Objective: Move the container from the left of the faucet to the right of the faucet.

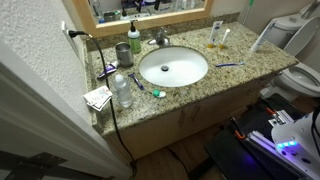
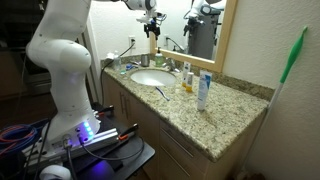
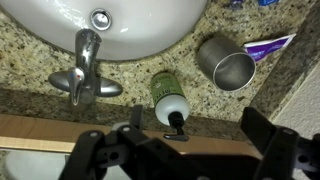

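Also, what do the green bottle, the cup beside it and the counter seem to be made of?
Green bottle: probably plastic; a smooth green body with a dull sheen and a dark pump top.
Cup: likely metal; a grey brushed wall with soft reflections inside.
Counter: looks like polished granite or a similar stone, with speckled brown and black grains; it could be an imitation.

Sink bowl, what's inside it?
In the wrist view the white basin holds only its round metal drain. In an exterior view the bowl shows nothing else. The faucet spout covers a bit of its edge.
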